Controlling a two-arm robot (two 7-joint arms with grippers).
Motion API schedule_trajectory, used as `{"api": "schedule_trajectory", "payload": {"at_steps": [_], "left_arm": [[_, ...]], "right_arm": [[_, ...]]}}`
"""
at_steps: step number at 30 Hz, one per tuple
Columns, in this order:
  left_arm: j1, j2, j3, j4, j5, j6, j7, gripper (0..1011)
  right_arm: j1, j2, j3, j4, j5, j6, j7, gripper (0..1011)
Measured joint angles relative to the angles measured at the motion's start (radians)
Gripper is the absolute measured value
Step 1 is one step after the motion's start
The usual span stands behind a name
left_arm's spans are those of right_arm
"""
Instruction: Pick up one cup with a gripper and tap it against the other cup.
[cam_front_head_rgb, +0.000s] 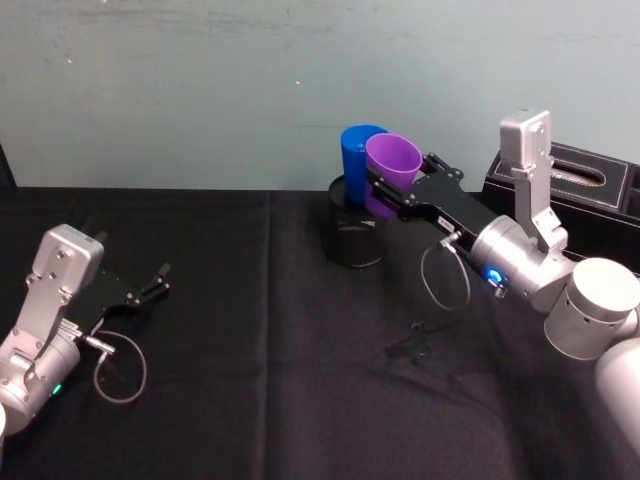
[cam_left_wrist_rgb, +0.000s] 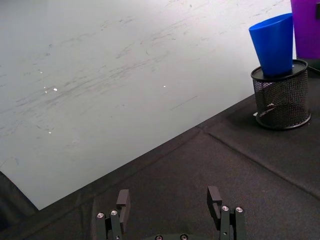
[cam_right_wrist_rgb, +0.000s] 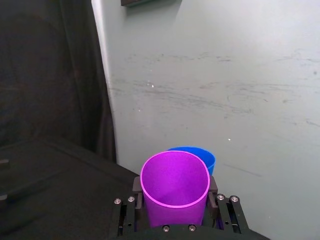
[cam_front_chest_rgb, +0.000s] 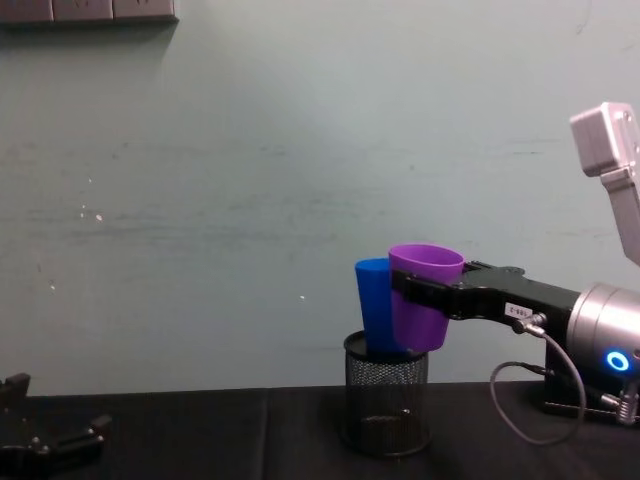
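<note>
Landmark: black mesh holder (cam_front_head_rgb: 352, 240), standing on the dark tabletop (cam_front_head_rgb: 250, 350) near the wall.
Blue cup (cam_front_chest_rgb: 372, 310): at the top of the mesh holder, rim up, leaning a little; whether it sits in or on the holder is unclear.
Purple cup (cam_front_chest_rgb: 425, 295): held in the air above the holder's right side, rim up, close against the blue cup's side. Whether the two touch cannot be told.
Right tool (cam_front_head_rgb: 398, 178): reaching in from the holder's right, fingers (cam_right_wrist_rgb: 213, 186) clamped on both sides of the purple cup below its rim.
Left tool (cam_left_wrist_rgb: 170, 200): low over the tabletop, well to the left of the holder, its jaws spread and holding nothing.
Black box (cam_front_head_rgb: 590, 185): on the tabletop, to the right of the holder, behind the right arm.
</note>
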Motion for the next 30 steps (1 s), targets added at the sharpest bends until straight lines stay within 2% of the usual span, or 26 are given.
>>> {"api": "schedule_trajectory", "payload": {"at_steps": [16,30], "left_arm": [[0.0,0.0,0.0,0.0,0.0,0.0,0.0,1011],[0.0,0.0,0.0,0.0,0.0,0.0,0.0,1011]], "right_arm": [[-0.098,0.053,-0.001,-0.188,0.013,0.091,-0.041,724],[-0.179,0.104,0.005,-0.306,0.032,0.115,-0.059,724]]}}
